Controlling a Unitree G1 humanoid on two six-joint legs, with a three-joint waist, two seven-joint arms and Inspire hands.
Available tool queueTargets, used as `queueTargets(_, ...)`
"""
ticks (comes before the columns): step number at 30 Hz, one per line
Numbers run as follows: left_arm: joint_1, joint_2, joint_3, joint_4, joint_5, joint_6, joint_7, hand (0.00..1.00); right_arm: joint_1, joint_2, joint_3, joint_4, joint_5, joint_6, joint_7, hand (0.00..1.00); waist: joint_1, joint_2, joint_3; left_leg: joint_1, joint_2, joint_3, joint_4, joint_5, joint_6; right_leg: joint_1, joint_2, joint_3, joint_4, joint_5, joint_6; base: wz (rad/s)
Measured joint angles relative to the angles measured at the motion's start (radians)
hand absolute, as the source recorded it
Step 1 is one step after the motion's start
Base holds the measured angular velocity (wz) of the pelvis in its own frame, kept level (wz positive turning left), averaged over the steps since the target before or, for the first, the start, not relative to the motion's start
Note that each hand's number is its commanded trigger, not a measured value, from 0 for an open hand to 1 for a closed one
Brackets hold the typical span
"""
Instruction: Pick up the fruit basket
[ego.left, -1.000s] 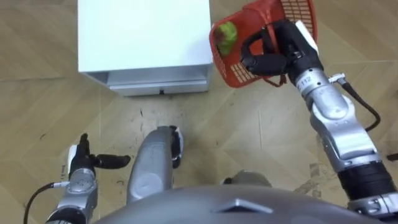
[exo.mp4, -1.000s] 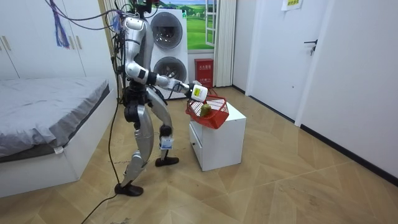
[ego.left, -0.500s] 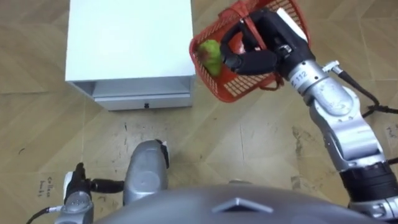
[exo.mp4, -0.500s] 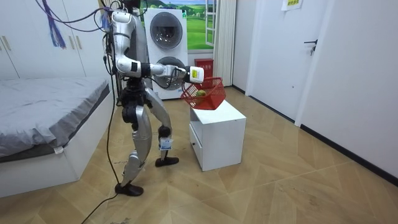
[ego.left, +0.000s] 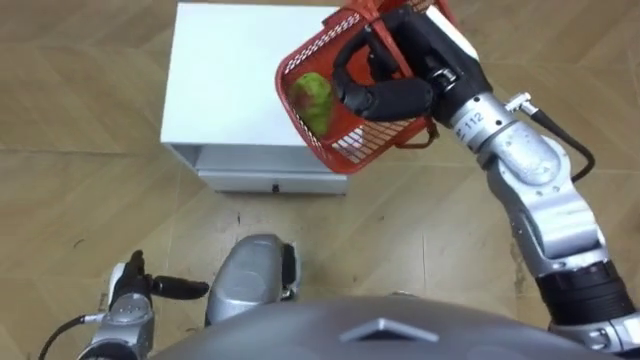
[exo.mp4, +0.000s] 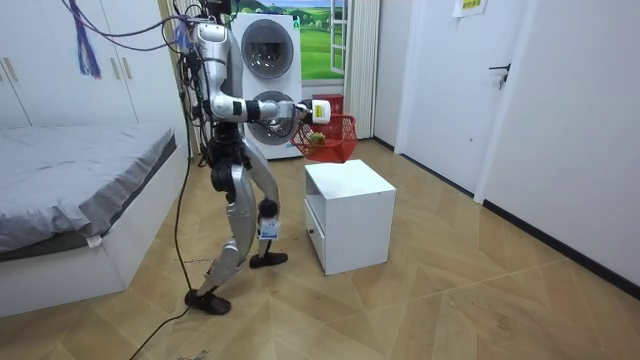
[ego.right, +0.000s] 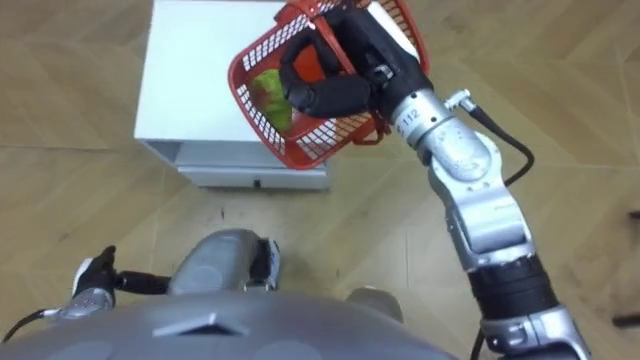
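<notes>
A red mesh fruit basket (ego.left: 345, 140) hangs tilted in the air over the near right part of a white cabinet (ego.left: 230, 80). A green fruit (ego.left: 312, 97) lies inside it against the low side. My right hand (ego.left: 390, 95) is shut on the basket's handle, dark fingers curled round it. In the room view the basket (exo.mp4: 330, 135) is held out at about waist height above the cabinet (exo.mp4: 350, 215). My left hand (ego.left: 135, 295) hangs low at my left side over the floor, fingers relaxed and holding nothing.
The cabinet has a drawer front (ego.left: 270, 180) facing me. I stand on wood floor just in front of it, one foot set back. A bed (exo.mp4: 80, 200) lies to the room view's left, stacked washers (exo.mp4: 268, 80) behind me, a door (exo.mp4: 500, 90) at the right.
The basket has risen from beside the cabinet's top to about waist height with my right arm. My body has shifted, so the cabinet sits differently in the eye view.
</notes>
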Motion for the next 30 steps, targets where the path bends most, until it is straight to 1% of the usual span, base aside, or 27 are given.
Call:
queueTargets(1, -0.008, 0.001, 0.0, -0.001, 0.0, -0.005, 0.005, 0.0, -0.002, 0.002, 0.0, 0.008, -0.001, 0.0, -0.001, 1.0, 0.004, -0.001, -0.0002, 0.01, 0.003, 0.0, -0.015, 0.0, 0.0, -0.019, 0.002, 0.0, 0.006, -0.012, 0.01, -0.1)
queueTargets(2, -0.018, -0.001, -0.001, -0.003, 0.0, -0.01, 0.015, 0.0, -0.002, 0.0, -0.001, 0.013, -0.001, 0.002, -0.002, 1.0, 0.012, 0.003, 0.0017, 0.017, 0.014, -0.001, -0.031, 0.002, 0.002, -0.066, 0.022, -0.006, -0.008, -0.048, 0.017, -0.05)
queueTargets(3, -0.034, -0.001, -0.002, -0.02, 0.0, -0.012, 0.017, 0.0, -0.002, 0.001, 0.002, 0.02, -0.004, 0.002, -0.003, 1.0, 0.01, 0.002, 0.001, 0.026, 0.019, -0.003, -0.05, 0.003, 0.002, -0.102, 0.046, -0.006, -0.059, -0.073, 0.016, 0.0)
queueTargets(4, -0.033, -0.002, -0.004, -0.025, 0.0, -0.015, 0.017, 0.0, -0.002, 0.001, 0.004, 0.025, -0.008, 0.002, -0.005, 1.0, 0.011, 0.0, 0.0, 0.033, 0.02, -0.004, -0.058, 0.003, 0.002, -0.116, 0.054, -0.006, -0.098, -0.081, 0.014, 0.1)
queueTargets(5, -0.046, -0.004, -0.012, -0.025, 0.0, -0.019, 0.017, 0.0, -0.005, 0.004, 0.008, 0.039, -0.011, 0.004, -0.01, 1.0, 0.015, -0.001, 0.0, 0.05, 0.018, -0.007, -0.073, 0.003, 0.001, -0.131, 0.069, -0.002, -0.186, -0.083, 0.012, 0.15)
queueTargets(6, -0.052, -0.009, -0.014, -0.027, -0.001, -0.027, 0.017, 0.0, -0.005, 0.005, 0.013, 0.043, -0.011, 0.011, -0.014, 1.0, 0.02, -0.002, 0.0003, 0.071, 0.015, -0.011, -0.094, 0.003, -0.001, -0.131, 0.082, 0.003, -0.296, -0.075, 0.009, 0.14)
queueTargets(7, -0.052, -0.009, -0.016, -0.031, -0.002, -0.031, 0.017, 0.0, -0.007, 0.003, 0.019, 0.043, -0.011, 0.012, -0.018, 1.0, 0.024, -0.003, 0.0004, 0.08, 0.013, -0.011, -0.104, 0.003, -0.004, -0.13, 0.086, 0.005, -0.359, -0.058, 0.006, 0.11)
queueTargets(8, -0.048, -0.013, -0.018, -0.034, -0.003, -0.033, 0.018, 0.0, -0.02, -0.001, 0.031, 0.044, -0.007, 0.012, -0.021, 1.0, 0.028, -0.01, -0.0008, 0.093, 0.008, -0.014, -0.115, 0.0, -0.012, -0.126, 0.092, -0.003, -0.44, -0.002, -0.014, 0.0)
queueTargets(9, -0.038, -0.019, -0.016, -0.035, -0.002, -0.034, 0.018, 0.0, -0.026, -0.004, 0.035, 0.045, -0.004, 0.013, -0.02, 1.0, 0.04, -0.004, -0.0031, 0.114, 0.015, -0.019, -0.136, 0.007, -0.026, -0.097, 0.105, -0.014, -0.477, 0.01, -0.024, 0.0)
queueTargets(10, -0.033, -0.021, -0.013, -0.034, -0.001, -0.033, 0.018, 0.0, -0.031, -0.007, 0.035, 0.046, 0.0, 0.013, -0.021, 1.0, 0.041, -0.001, -0.002, 0.121, 0.019, -0.024, -0.15, 0.011, -0.033, -0.085, 0.113, -0.022, -0.497, 0.017, -0.027, 0.08)
queueTargets(11, -0.02, -0.021, -0.008, -0.033, -0.001, -0.032, 0.02, 0.0, -0.034, -0.011, 0.034, 0.046, 0.007, 0.013, -0.023, 1.0, 0.041, -0.001, -0.0007, 0.136, 0.028, -0.029, -0.175, 0.018, -0.042, -0.057, 0.127, -0.038, -0.536, 0.025, -0.031, 0.17)
queueTargets(12, -0.009, -0.021, -0.001, -0.033, -0.001, -0.03, 0.021, 0.0, -0.037, -0.011, 0.035, 0.05, 0.013, 0.013, -0.025, 1.0, 0.045, -0.004, 0.0001, 0.153, 0.035, -0.04, -0.196, 0.022, -0.05, -0.03, 0.142, -0.045, -0.57, 0.032, -0.035, 0.2)
queueTargets(14, 0.017, -0.021, -0.001, -0.033, -0.002, -0.022, 0.022, 0.0, -0.043, -0.01, 0.035, 0.053, 0.036, 0.013, -0.027, 1.0, 0.046, -0.004, 0.0002, 0.168, 0.043, -0.045, -0.215, 0.026, -0.056, 0.001, 0.156, -0.062, -0.61, 0.037, -0.038, 0.15)
queueTargets(15, 0.024, -0.021, -0.001, -0.033, -0.001, -0.019, 0.022, 0.0, -0.047, -0.009, 0.035, 0.053, 0.037, 0.013, -0.027, 1.0, 0.046, -0.006, -0.0002, 0.17, 0.044, -0.046, -0.218, 0.026, -0.057, 0.005, 0.159, -0.063, -0.617, 0.038, -0.038, 0.1)
queueTargets(17, 0.064, -0.02, 0.0, -0.034, 0.007, -0.005, 0.022, 0.0, -0.062, -0.007, 0.038, 0.054, 0.034, 0.013, -0.027, 1.0, 0.051, -0.011, 0.0005, 0.177, 0.047, -0.053, -0.237, 0.029, -0.062, 0.016, 0.169, -0.064, -0.64, 0.039, -0.039, 0.06)
queueTargets(19, 0.086, -0.02, 0.0, -0.033, 0.029, 0.0, 0.018, 0.0, -0.076, -0.01, 0.038, 0.074, 0.035, 0.013, -0.03, 1.0, 0.052, -0.016, 0.0032, 0.177, 0.048, -0.057, -0.238, 0.03, -0.063, 0.019, 0.171, -0.069, -0.642, 0.039, -0.039, 0.1)
queueTargets(20, 0.101, -0.02, 0.0, -0.034, 0.048, 0.003, 0.015, 0.0, -0.078, -0.012, 0.037, 0.09, 0.036, 0.012, -0.031, 1.0, 0.05, -0.019, 0.0044, 0.177, 0.048, -0.07, -0.238, 0.03, -0.063, 0.026, 0.17, -0.082, -0.646, 0.039, -0.039, 0.18)
queueTargets(21, 0.106, -0.02, 0.001, -0.034, 0.06, 0.007, 0.013, 0.0, -0.078, -0.013, 0.037, 0.102, 0.036, 0.012, -0.031, 1.0, 0.049, -0.022, 0.0031, 0.176, 0.047, -0.071, -0.238, 0.03, -0.063, 0.03, 0.17, -0.089, -0.65, 0.039, -0.039, 0.21)
queueTargets(22, 0.112, -0.02, 0.005, -0.036, 0.081, 0.014, 0.008, 0.0, -0.08, -0.013, 0.037, 0.124, 0.036, 0.012, -0.031, 1.0, 0.052, -0.03, 0.0021, 0.172, 0.047, -0.073, -0.237, 0.03, -0.063, 0.031, 0.171, -0.094, -0.657, 0.039, -0.039, 0.22)
queueTargets(23, 0.113, -0.02, 0.006, -0.035, 0.101, 0.018, 0.005, 0.0, -0.086, -0.013, 0.039, 0.152, 0.034, 0.011, -0.03, 1.0, 0.052, -0.036, 0.0048, 0.162, 0.046, -0.086, -0.236, 0.03, -0.063, 0.031, 0.171, -0.106, -0.66, 0.039, -0.039, 0.31)
queueTargets(24, 0.112, -0.02, 0.006, -0.034, 0.119, 0.019, 0.0, 0.0, -0.088, -0.013, 0.043, 0.18, 0.032, 0.011, -0.032, 1.0, 0.051, -0.039, 0.0048, 0.15, 0.044, -0.098, -0.234, 0.03, -0.063, 0.027, 0.171, -0.117, -0.66, 0.039, -0.039, 0.32)
queueTargets(26, 0.109, -0.02, 0.005, -0.034, 0.123, 0.019, -0.01, 0.0, -0.091, -0.008, 0.045, 0.222, 0.033, 0.011, -0.038, 1.0, 0.054, -0.042, 0.0043, 0.129, 0.042, -0.109, -0.224, 0.03, -0.063, 0.015, 0.171, -0.119, -0.659, 0.039, -0.039, 0.25)
queueTargets(28, 0.103, -0.02, 0.005, -0.031, 0.14, 0.02, -0.014, 0.0, -0.114, -0.001, 0.045, 0.273, 0.035, 0.011, -0.045, 1.0, 0.057, -0.04, 0.0064, 0.098, 0.038, -0.122, -0.209, 0.03, -0.063, -0.004, 0.172, -0.124, -0.658, 0.039, -0.039, 0.15)
queueTargets(29, 0.093, -0.02, 0.005, -0.022, 0.144, 0.021, -0.016, 0.0, -0.138, 0.003, 0.048, 0.316, 0.034, 0.009, -0.058, 1.0, 0.059, -0.034, 0.0103, 0.082, 0.035, -0.125, -0.2, 0.03, -0.063, -0.013, 0.171, -0.13, -0.658, 0.04, -0.037, 0.08)
queueTargets(30, 0.089, -0.016, 0.005, -0.015, 0.148, 0.022, -0.019, 0.0, -0.165, 0.01, 0.062, 0.374, 0.033, 0.006, -0.075, 1.0, 0.07, -0.034, 0.0105, 0.072, 0.035, -0.125, -0.197, 0.03, -0.063, -0.025, 0.17, -0.131, -0.655, 0.041, -0.038, 0.05)
